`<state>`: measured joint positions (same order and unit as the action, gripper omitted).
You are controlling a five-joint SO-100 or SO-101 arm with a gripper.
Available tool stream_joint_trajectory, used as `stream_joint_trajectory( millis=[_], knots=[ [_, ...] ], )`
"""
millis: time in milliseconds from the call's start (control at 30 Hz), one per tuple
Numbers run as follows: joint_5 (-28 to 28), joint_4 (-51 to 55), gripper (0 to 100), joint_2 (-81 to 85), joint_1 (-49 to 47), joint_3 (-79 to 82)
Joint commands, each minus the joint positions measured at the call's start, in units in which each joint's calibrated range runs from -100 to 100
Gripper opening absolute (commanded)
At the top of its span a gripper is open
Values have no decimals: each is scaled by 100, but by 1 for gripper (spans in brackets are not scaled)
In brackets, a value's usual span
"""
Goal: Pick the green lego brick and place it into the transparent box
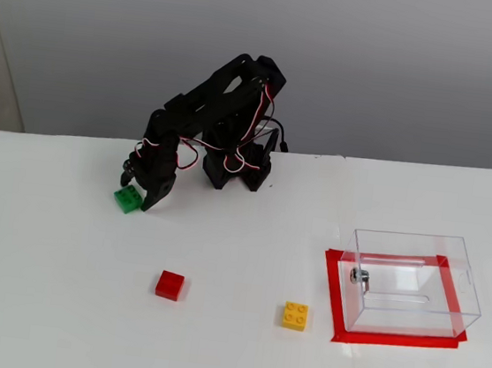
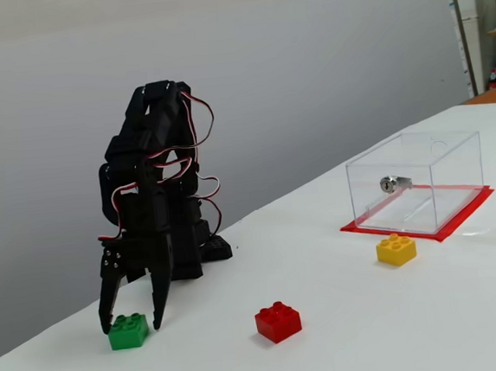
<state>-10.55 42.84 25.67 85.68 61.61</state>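
Observation:
The green lego brick lies on the white table at the left in both fixed views. My black gripper points down over it, open, with one fingertip on each side of the brick and the tips down near the table. The jaws stand apart and do not press the brick. The transparent box stands on a red taped rectangle at the right, far from the gripper, with a small metal fitting on one wall.
A red brick and a yellow brick lie on the table between the gripper and the box. The arm's base stands at the back edge near the grey wall.

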Motion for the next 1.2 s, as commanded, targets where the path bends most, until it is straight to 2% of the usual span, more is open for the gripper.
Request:
stream_joint_trajectory(
  millis=[0, 267, 500, 733, 900, 1167],
  knots=[
    [-15, -29, 26, -93, 64, -320],
    [-20, -46, 26, -169, 116, -365],
    [-25, -55, 10, -144, 226, -329],
    [11, -11, 10, -51, 212, -419],
    [262, 137, 10, 662, 27, -392],
    [737, 1399, 10, 2716, -957, -455]
  ],
)
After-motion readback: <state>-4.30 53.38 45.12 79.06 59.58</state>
